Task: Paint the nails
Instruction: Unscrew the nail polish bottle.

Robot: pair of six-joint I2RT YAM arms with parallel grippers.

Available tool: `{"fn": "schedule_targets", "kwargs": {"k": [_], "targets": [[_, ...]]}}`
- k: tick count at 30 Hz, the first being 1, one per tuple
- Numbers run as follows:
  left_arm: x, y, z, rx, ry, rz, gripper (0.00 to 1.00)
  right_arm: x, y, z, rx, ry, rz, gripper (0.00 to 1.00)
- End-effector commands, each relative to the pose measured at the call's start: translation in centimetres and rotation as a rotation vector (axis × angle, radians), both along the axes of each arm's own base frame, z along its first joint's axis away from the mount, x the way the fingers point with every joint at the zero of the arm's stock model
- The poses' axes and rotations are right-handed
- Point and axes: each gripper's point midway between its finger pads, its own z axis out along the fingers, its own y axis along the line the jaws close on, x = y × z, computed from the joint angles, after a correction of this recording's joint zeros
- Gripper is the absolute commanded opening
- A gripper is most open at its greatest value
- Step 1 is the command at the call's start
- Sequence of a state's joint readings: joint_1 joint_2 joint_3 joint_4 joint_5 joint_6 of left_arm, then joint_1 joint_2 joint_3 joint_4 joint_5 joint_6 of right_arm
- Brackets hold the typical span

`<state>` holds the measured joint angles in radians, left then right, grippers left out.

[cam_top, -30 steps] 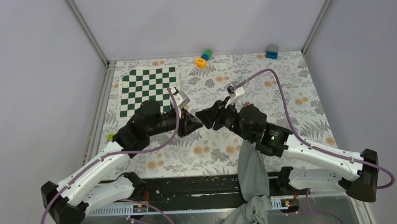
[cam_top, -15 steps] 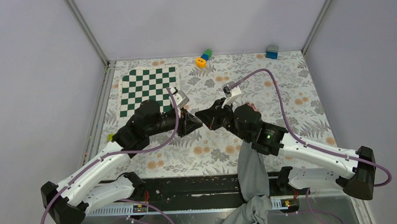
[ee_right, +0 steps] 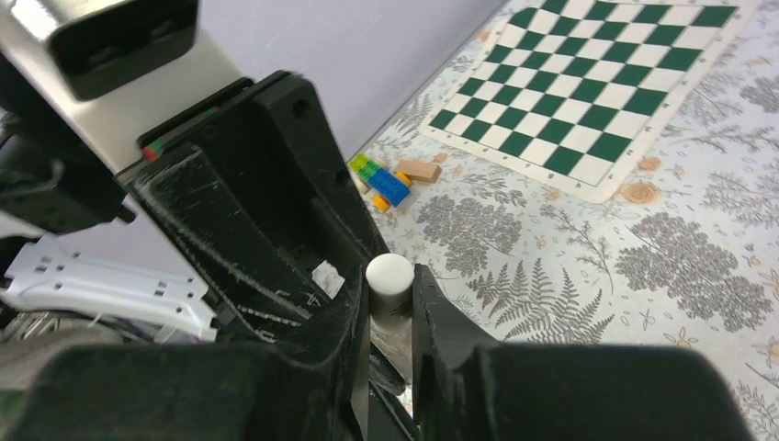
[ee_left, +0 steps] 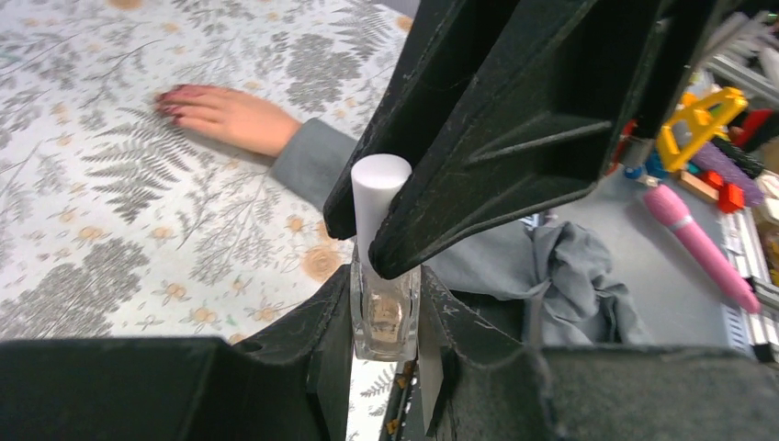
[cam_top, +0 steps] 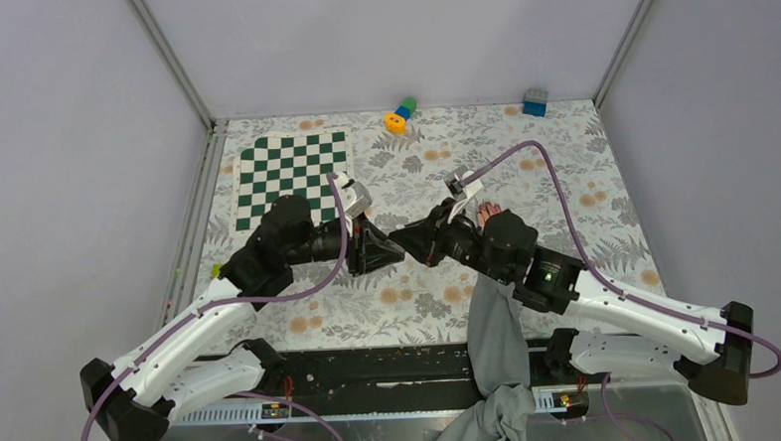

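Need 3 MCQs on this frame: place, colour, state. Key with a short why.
1. Where does the human hand lie?
A. flat on the floral table cover
B. on a shelf
C. inside a box

2. What colour are the nails?
A. blue
B. dark red
C. green

3. What is the right gripper doing?
A. jaws wide open, empty
B. jaws shut on a sponge
C. jaws shut on the white cap of the bottle

Key: 1 A, it rests on the fern print; 2 B, dark red shows in the left wrist view; 3 C, both wrist views show the cap pinched.
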<state>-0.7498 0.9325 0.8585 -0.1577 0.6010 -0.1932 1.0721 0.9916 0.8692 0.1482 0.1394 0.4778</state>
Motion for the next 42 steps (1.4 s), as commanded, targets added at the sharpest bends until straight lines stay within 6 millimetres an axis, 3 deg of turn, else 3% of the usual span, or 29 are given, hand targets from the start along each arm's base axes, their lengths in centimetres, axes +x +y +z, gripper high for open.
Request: {"fn": "schedule_targets", "kwargs": {"k": [1, 11, 16, 21, 22, 26, 30, 32, 36, 42], "targets": [[-4.0, -1.0, 5.2, -0.161, -0.073, -0.251, 0.0, -3.4, 1.4, 3.3, 0.103, -0.098, 0.208, 0.0], [-7.9, -0.2, 7.2, -0.26, -0.13, -0.461, 0.0, -8.5, 1.2, 5.2, 0.18, -0.216, 0.496, 0.0], [-9.0, 0.1, 7.5, -0.273, -0.136, -0.526, 0.0, -11.0, 1.0, 6.3, 0.222, -0.271, 0.639, 0.0], [-8.9, 0.1, 7.6, -0.275, -0.139, -0.517, 0.0, -11.3, 1.0, 6.5, 0.229, -0.271, 0.655, 0.0], [-8.8, 0.1, 7.6, -0.275, -0.14, -0.516, 0.0, -10.9, 1.0, 6.4, 0.228, -0.263, 0.633, 0.02], [-8.6, 0.0, 7.5, -0.276, -0.144, -0.499, 0.0, -9.1, 0.6, 5.8, 0.225, -0.242, 0.515, 0.26], [-8.2, -0.1, 7.3, -0.266, -0.145, -0.48, 0.0, -8.2, -0.1, 5.6, 0.227, -0.243, 0.441, 0.64], [-8.0, -0.1, 7.2, -0.262, -0.147, -0.469, 0.0, -7.8, -0.4, 5.4, 0.217, -0.243, 0.411, 0.75], [-7.1, -0.2, 7.0, -0.249, -0.168, -0.409, 0.0, -6.5, -1.1, 4.8, 0.19, -0.234, 0.326, 0.82], [-3.5, -0.3, 5.9, -0.176, -0.184, -0.199, 0.0, -3.4, -3.6, 4.4, 0.22, -0.188, 0.092, 0.85]]}}
